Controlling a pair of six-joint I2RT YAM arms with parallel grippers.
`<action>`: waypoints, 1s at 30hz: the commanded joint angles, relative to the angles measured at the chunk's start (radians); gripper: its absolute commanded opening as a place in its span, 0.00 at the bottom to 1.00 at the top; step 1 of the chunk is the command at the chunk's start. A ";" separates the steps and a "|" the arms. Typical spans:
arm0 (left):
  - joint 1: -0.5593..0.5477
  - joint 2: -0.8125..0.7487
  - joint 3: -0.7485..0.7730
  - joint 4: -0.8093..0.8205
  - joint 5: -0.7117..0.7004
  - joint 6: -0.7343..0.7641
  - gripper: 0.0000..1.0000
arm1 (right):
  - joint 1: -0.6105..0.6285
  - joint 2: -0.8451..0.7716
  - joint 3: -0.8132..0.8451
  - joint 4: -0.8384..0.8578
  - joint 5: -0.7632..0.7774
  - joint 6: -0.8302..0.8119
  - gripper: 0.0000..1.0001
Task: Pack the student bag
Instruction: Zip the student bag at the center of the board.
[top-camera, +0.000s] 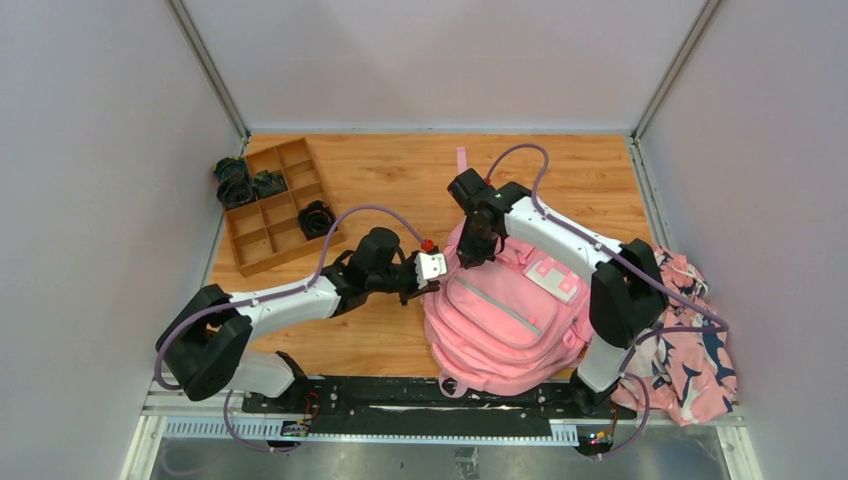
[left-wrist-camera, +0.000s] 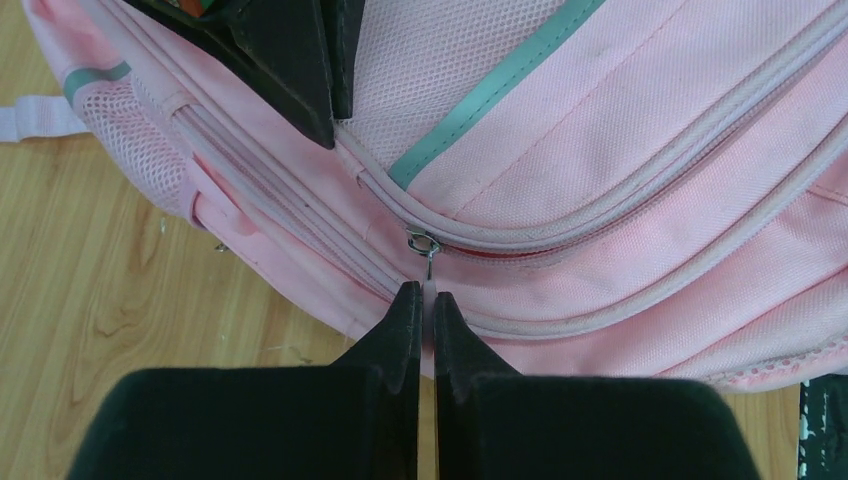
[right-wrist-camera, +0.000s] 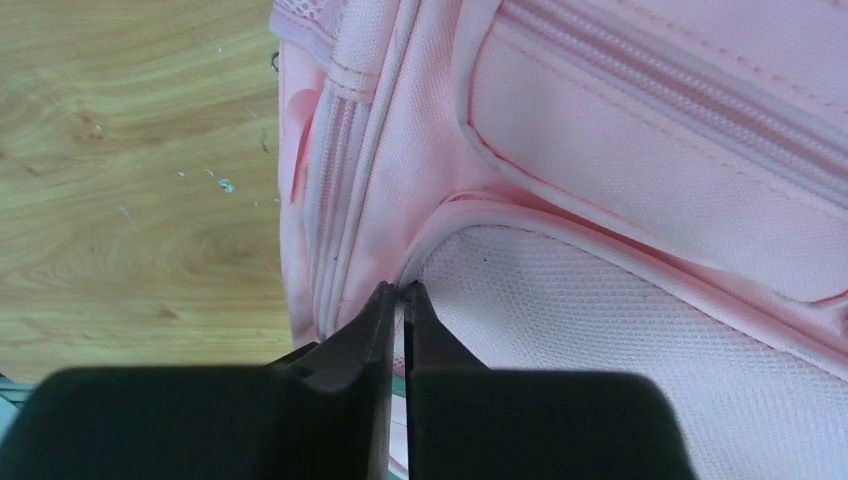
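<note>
**Both grippers closed up at far-left corner of student bag**

Nearest, the two arm bases are seen bolted at the front edge of the table (top-camera: 400, 170). A patterned cloth (top-camera: 690, 355) (pink, white, navy) is bunched just beside the R base, at the table's right edge.

The student bag (top-camera: 505, 320) is laid flat on the right half of the table, front pockets up. Its top end is near the bases and its lower end is pointed away.

The L gripper (left-wrist-camera: 427, 292) is brought in from the left against the bag's side. Its fingers are pressed together, w/ the tips directly below a metal zip slider (left-wrist-camera: 422, 242). The slider's pull hangs down to the tips. Whether that pull is actually nipped can't be told.

The R arm is stretched across the bag. The R gripper (right-wrist-camera: 398, 290) is pointed down at the bag's far-left corner, just beside the L gripper. Its fingers are drawn almost together, w/ only a thin slit left. The tips are set on the piped edge of a mesh pocket (right-wrist-camera: 600, 340). Whether fabric is pinched there isn't clear.

Farthest, at back-left and well apart from the bag, a wooden tray (top-camera: 255, 245) w/ compartments is set at an angle. Dark items (top-camera: 316, 218) are held in some of them.
</note>
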 joint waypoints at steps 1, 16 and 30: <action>-0.036 -0.008 0.005 0.025 0.065 -0.029 0.00 | 0.022 0.026 0.000 0.049 -0.023 -0.002 0.00; -0.247 -0.169 -0.087 0.025 -0.027 -0.230 0.00 | -0.062 0.055 0.013 0.203 0.039 -0.085 0.00; -0.362 -0.081 0.042 0.026 -0.037 -0.319 0.00 | -0.110 0.020 -0.015 0.269 -0.048 -0.174 0.00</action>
